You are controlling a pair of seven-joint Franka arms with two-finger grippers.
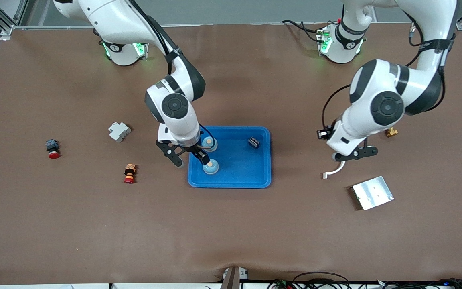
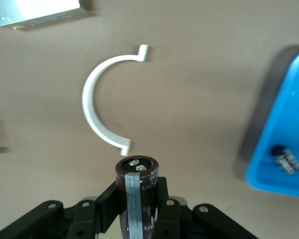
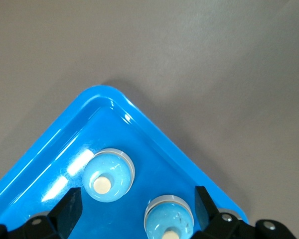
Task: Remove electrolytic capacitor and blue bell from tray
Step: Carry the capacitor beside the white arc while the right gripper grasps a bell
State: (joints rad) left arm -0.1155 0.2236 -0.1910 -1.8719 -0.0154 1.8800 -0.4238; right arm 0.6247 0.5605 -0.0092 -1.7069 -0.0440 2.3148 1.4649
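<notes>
The capacitor point(image 2: 137, 186) is clamped by the left gripper point(image 1: 351, 154) over bare table at the blue tray's point(image 1: 261, 176) three o'clock; the right gripper point(image 1: 189, 156) is held wide apart over the tray's nine o'clock edge, above two bells point(image 1: 210, 166).

The right end effector point(image 1: 187, 155) hangs over the blue tray point(image 1: 263, 160) at the end toward the right arm, fingers spread, and two bells point(image 1: 210, 166) crowd that end. The tray's other end holds only a small black part point(image 1: 254, 142), with bare floor around it. The left end effector point(image 1: 349, 155), clamped on the capacitor point(image 2: 137, 191), hangs over a white curved clip point(image 1: 334, 171); open table lies between clip and tray.
</notes>
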